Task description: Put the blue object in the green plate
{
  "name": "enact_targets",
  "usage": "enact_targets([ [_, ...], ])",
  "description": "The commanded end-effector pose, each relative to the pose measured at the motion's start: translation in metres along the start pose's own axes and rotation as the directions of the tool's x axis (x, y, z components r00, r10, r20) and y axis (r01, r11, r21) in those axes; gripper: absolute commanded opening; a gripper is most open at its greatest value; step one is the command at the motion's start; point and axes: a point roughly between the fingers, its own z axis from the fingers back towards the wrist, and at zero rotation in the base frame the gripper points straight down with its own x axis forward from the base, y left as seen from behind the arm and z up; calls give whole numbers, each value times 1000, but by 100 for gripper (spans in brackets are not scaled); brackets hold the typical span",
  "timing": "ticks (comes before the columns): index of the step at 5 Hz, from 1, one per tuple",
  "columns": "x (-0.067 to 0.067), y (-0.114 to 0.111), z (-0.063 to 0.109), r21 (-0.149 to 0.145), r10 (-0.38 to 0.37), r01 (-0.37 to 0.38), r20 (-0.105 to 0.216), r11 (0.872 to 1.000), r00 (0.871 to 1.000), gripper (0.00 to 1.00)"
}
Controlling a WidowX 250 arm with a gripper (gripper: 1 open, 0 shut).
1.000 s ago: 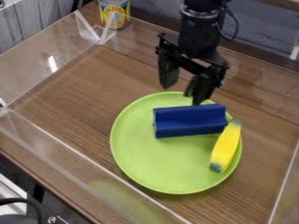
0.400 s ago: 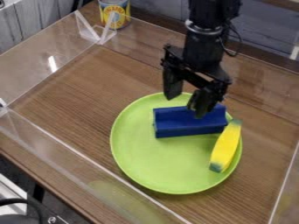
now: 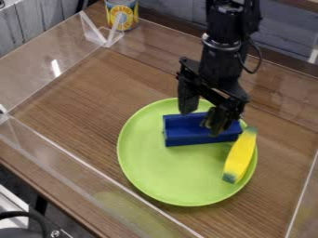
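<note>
The blue block (image 3: 199,129) lies flat inside the green plate (image 3: 147,158), toward its far right part, with a yellow banana-shaped toy (image 3: 239,156) lying on the plate just beside it on the right, one end close to the block's corner. The black pincer (image 3: 210,106) points straight down over the block's far edge, its jaws spread wide and released, one finger at the block's upper left and the other at its upper right; whether the fingertips touch the block cannot be told from this angle. Nothing is held. Judging by how things lie, the block is already where the task wants it, so the step in hand reads either as the end of the placing or as a fresh reach toward the block. If the placing is done, the next move calls for a straight lift clear without nudging the block or the banana toy. The plate sits on a wood-grain desk (image 3: 112,84) ringed by clear plastic walls (image 3: 37,56), with a yellow can (image 3: 121,13) at the far corner.
</note>
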Motion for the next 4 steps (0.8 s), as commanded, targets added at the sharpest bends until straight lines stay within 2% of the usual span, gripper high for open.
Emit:
enact_targets([
  [1,3,-3,2,9,-23,23,25,1000,999,100],
  [4,2,-11,-10,15,-53,52,34,999,998,100],
])
